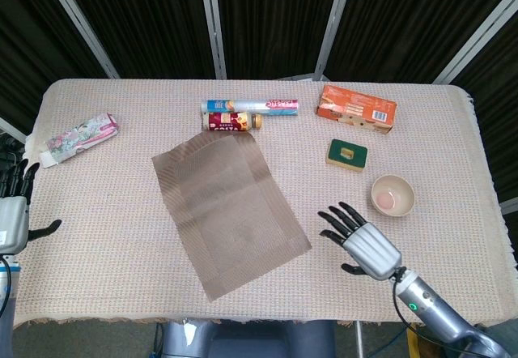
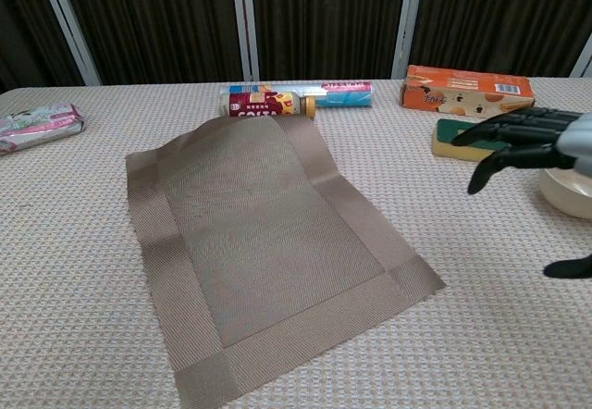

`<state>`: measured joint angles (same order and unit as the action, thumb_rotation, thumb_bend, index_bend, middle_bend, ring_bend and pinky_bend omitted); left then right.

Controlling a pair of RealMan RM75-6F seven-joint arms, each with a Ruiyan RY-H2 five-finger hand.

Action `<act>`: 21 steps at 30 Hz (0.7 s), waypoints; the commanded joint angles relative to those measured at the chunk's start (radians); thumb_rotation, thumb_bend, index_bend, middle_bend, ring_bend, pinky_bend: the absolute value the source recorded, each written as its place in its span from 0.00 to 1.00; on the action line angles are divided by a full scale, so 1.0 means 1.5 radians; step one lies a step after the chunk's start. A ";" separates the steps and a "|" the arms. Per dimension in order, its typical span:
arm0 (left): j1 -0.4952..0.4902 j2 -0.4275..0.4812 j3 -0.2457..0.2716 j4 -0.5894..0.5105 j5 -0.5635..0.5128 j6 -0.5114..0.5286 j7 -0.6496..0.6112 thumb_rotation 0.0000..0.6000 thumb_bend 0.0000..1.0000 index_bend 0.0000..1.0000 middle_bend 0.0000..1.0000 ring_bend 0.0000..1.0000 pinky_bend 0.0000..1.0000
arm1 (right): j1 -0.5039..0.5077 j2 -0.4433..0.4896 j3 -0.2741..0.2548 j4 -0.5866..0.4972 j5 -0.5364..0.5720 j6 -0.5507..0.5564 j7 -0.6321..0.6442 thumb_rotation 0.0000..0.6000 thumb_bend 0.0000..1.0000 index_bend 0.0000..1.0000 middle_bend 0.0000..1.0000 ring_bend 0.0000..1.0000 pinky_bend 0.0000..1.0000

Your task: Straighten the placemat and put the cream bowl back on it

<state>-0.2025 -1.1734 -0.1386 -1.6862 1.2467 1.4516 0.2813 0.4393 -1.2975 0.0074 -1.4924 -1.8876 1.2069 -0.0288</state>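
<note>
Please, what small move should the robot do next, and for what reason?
Probably the right robot hand should shift toward the placemat's near right corner and close on it. The placemat lies flat but at an angle, the bowl sits off it to the right, and this open hand hovers just beside that corner. The left robot hand is far off at the table edge.

The head view looks steeply down on the whole counter (image 1: 453, 285); the chest view looks low and closer across it, sharing the placemat (image 1: 229, 212) (image 2: 268, 252).
</note>
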 commanded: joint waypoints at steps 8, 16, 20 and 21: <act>0.016 0.021 0.018 -0.023 0.020 0.008 0.010 1.00 0.01 0.00 0.00 0.00 0.00 | 0.076 -0.125 0.013 0.120 0.024 -0.109 -0.046 1.00 0.11 0.32 0.06 0.00 0.00; 0.015 0.017 0.019 -0.009 0.028 0.002 0.004 1.00 0.02 0.00 0.00 0.00 0.00 | 0.088 -0.171 0.004 0.172 0.036 -0.117 -0.063 1.00 0.11 0.33 0.07 0.00 0.00; 0.013 0.016 0.020 -0.008 0.030 -0.003 0.001 1.00 0.03 0.00 0.00 0.00 0.00 | 0.090 -0.187 0.003 0.191 0.043 -0.114 -0.066 1.00 0.11 0.33 0.07 0.00 0.00; 0.013 0.015 0.020 -0.007 0.031 -0.003 0.001 1.00 0.03 0.00 0.00 0.00 0.00 | 0.091 -0.191 0.003 0.194 0.045 -0.113 -0.065 1.00 0.11 0.33 0.07 0.00 0.00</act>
<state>-0.1834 -1.1505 -0.1091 -1.6970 1.2930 1.4471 0.2825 0.5740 -1.5784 0.0124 -1.2059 -1.8238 1.0356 -0.1270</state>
